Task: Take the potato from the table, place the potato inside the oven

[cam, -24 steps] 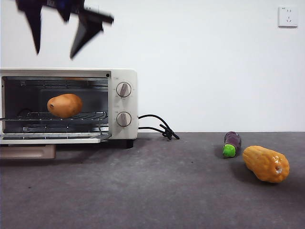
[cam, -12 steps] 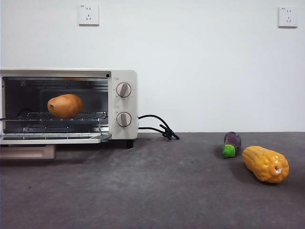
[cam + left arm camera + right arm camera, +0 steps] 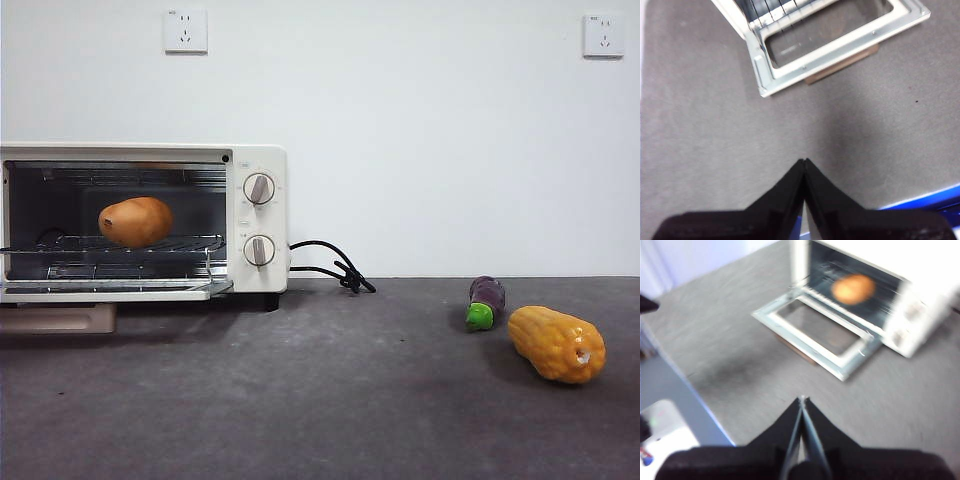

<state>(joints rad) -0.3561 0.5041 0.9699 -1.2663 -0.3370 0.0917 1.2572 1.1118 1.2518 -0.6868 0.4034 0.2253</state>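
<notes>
The orange-brown potato (image 3: 135, 221) lies on the wire rack inside the cream-white oven (image 3: 256, 160), whose glass door (image 3: 110, 291) hangs open and flat; the potato (image 3: 853, 289) also shows blurred in the right wrist view. My left gripper (image 3: 804, 162) is shut and empty, high over the grey table (image 3: 715, 150) in front of the oven door (image 3: 840, 45). Well back from the oven (image 3: 910, 315), my right gripper (image 3: 802, 400) is shut and empty too. Neither gripper appears in the front view.
A small purple eggplant (image 3: 486, 300) and a bumpy yellow corn cob (image 3: 557, 343) lie on the table (image 3: 320, 400) at the right. The oven's black cord (image 3: 335, 268) coils beside it. A brown block (image 3: 58, 318) sits under the open door.
The dark gripper that hung above the oven a second ago has left the front view upward. The potato has not moved on the rack.
</notes>
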